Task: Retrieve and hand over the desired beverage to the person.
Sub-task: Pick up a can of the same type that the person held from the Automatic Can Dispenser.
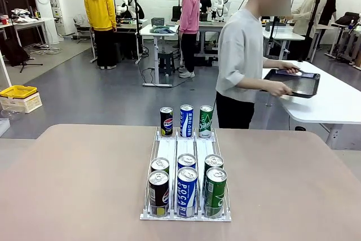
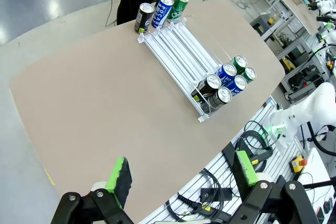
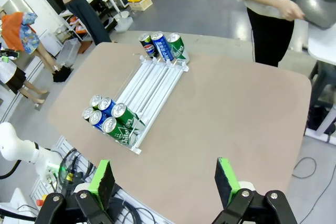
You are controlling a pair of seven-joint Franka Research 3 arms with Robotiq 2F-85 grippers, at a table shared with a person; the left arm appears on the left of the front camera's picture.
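The tabletop (image 1: 67,184) is tan, and it carries one item group, set on its centre line. The person (image 1: 240,55) stands beyond its far edge, turned sideways, both hands on a black tray (image 1: 293,83) over a neighbouring white table (image 1: 338,105). No hand points at any drink, so which one is wanted cannot be told.

The rack (image 1: 186,146) has three white lanes whose long axis runs straight from the robot's side to the person's side. Six cans (image 1: 186,191) stand upright, packed two deep at its near end: dark, blue and green lanes, left to right. Three more (image 1: 186,120) stand just past its far end.

The left fingers (image 2: 118,178) and the right fingers (image 3: 103,183) are both spread fully apart and hold nothing. Each pair hangs high over the robot's edge of the tabletop, well apart from the rack.

Assessment: the near cans lie forward and inward of both pairs. Neither arm is clearly nearer; lane side would decide. Upright cans call for a sideways grasp.
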